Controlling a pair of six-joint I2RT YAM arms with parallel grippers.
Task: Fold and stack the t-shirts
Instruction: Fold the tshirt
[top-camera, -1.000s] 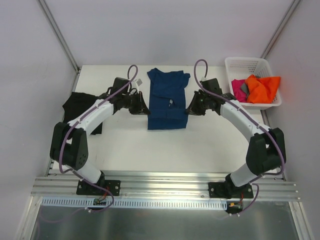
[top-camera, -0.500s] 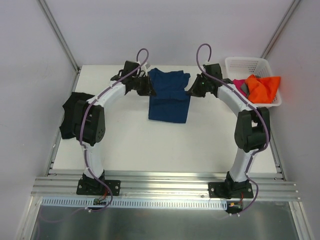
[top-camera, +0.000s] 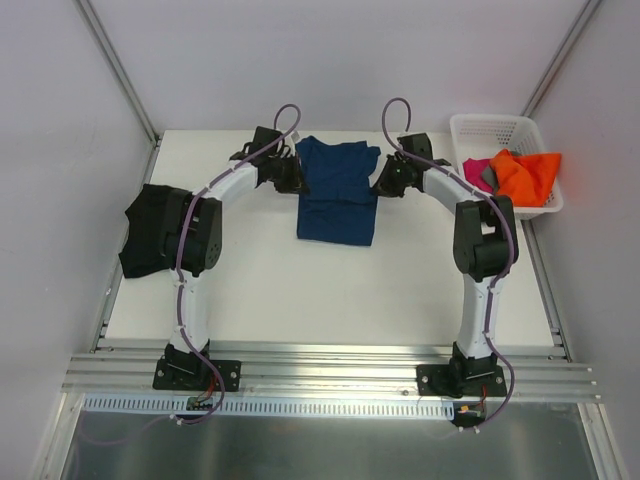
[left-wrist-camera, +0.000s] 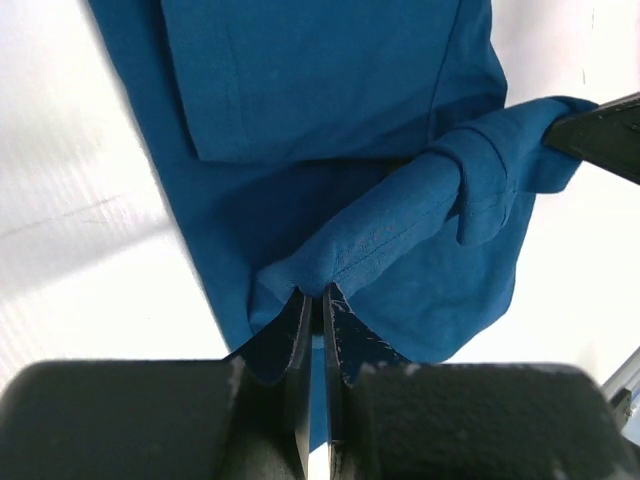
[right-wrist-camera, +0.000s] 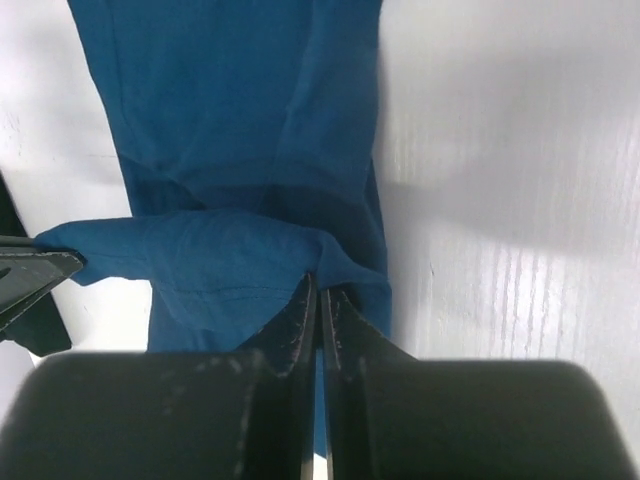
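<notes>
A navy blue t-shirt (top-camera: 338, 195) lies partly folded at the back middle of the table. My left gripper (top-camera: 297, 178) is shut on its left edge, pinching a fold of blue cloth (left-wrist-camera: 380, 235) in the left wrist view. My right gripper (top-camera: 377, 183) is shut on the right edge of the same shirt (right-wrist-camera: 230, 265). The held hem hangs stretched between the two grippers above the flat shirt. A black t-shirt (top-camera: 150, 230) lies folded at the table's left edge. Orange (top-camera: 525, 175), magenta (top-camera: 474, 176) and grey (top-camera: 488, 176) shirts sit in the basket.
A white lattice basket (top-camera: 495, 128) stands at the back right corner. Both arms reach far back, elbows over the table's sides. Metal rails run along the near edge (top-camera: 330, 375). White walls close in the back and sides.
Both grippers carried the shirt's near hem from mid-table towards the back, folding it over. In the last half second they closed in slightly nearer the shirt.
</notes>
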